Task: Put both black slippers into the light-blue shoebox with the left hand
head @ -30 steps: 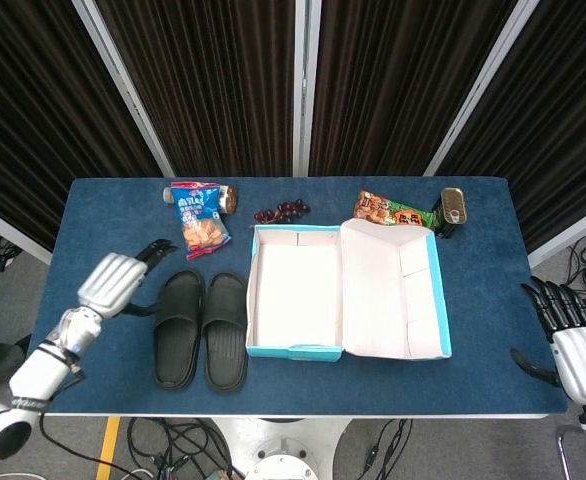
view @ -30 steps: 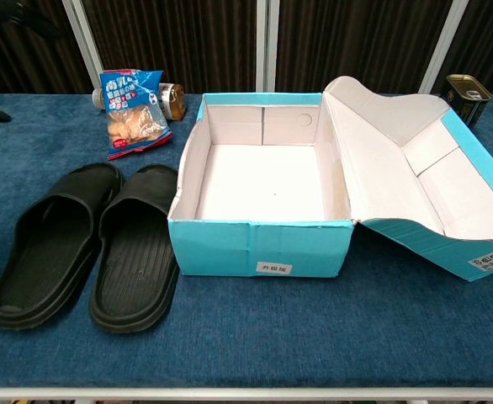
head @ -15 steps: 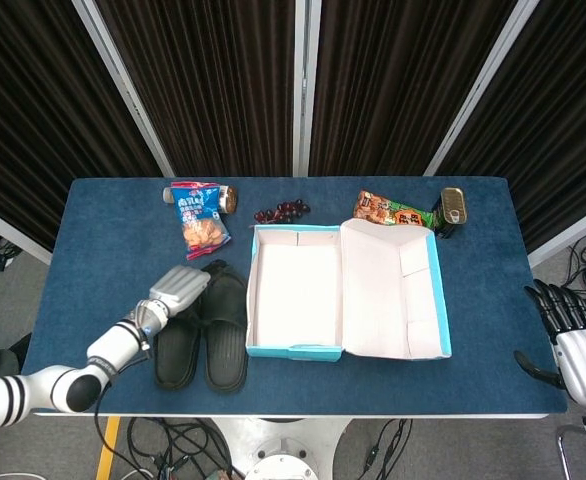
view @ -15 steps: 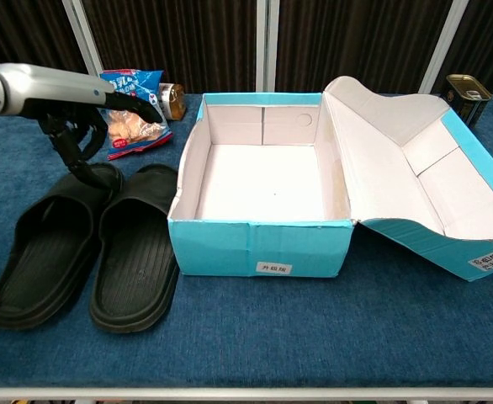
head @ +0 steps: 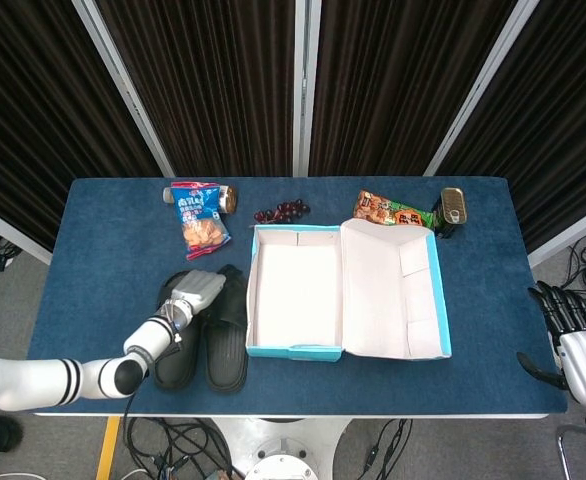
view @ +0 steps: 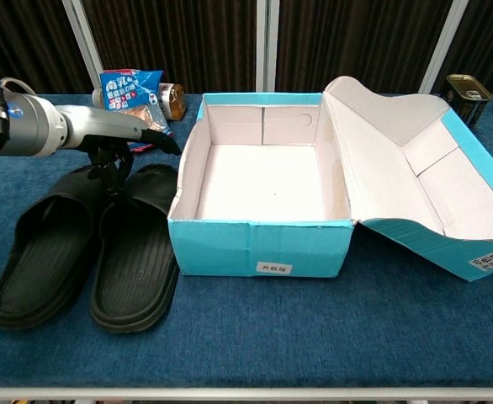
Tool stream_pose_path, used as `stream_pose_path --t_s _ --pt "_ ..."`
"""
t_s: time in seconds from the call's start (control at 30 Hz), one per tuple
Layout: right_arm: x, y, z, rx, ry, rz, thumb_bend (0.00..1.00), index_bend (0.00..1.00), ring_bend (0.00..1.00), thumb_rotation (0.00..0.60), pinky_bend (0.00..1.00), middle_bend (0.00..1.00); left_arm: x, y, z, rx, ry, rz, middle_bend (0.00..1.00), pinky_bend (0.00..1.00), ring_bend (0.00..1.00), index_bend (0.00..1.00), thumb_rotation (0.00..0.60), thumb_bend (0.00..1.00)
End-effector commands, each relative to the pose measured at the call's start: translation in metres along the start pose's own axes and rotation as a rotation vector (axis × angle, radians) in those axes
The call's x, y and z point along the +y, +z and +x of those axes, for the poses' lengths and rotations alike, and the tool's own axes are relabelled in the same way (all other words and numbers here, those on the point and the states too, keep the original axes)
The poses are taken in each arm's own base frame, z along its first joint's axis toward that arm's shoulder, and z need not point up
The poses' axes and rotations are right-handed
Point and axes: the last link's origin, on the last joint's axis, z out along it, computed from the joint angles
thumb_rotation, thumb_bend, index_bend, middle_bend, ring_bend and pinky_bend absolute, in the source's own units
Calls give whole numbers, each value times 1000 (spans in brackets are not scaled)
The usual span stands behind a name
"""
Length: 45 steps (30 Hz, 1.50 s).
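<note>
1. My left hand's fingers (view: 116, 164), spread downward, have moved onto the two slippers (view: 91, 244).
2. Light-blue shoebox (view: 259, 244) sits open just beside them.
3. Nothing gripped yet; grasp comes next.

My table (head: 103, 250) is covered in dark blue cloth, and on it two black slippers (head: 205, 335) lie side by side just left of the open light-blue shoebox (head: 343, 290), whose lid lies flat to the right. Along the far edge sit a blue snack bag (head: 199, 217) with a small jar (head: 227, 198) beside it, a bunch of dark grapes (head: 283, 211), an orange-and-green snack packet (head: 393, 212) and a tin can (head: 453, 208).
</note>
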Motion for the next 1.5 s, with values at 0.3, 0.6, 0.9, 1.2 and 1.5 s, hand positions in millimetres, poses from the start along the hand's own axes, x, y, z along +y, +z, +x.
stream_pose_path --t_s 0.3,0.6,0.9,1.2,1.5 --pt "1 0 -1 0 2 -6 129 0 0 600 0 35 6 20 -9 10 -89 27 344 804 762 353 600 156" --pt "0 2 1 3 -2 3 130 0 0 600 0 35 -2 6 1 89 -115 42 435 849 802 433 600 157" --pt "-1 3 1 5 -3 9 129 0 0 600 0 36 -15 -30 25 237 33 118 436 849 802 433 600 157" --pt "-3 5 2 5 -9 16 130 0 0 600 0 35 -33 -66 68 332 -157 84 434 849 801 431 600 157" --pt "-5 6 6 6 -28 11 129 0 0 600 0 35 -19 -46 106 498 -667 -179 429 847 769 429 600 157"
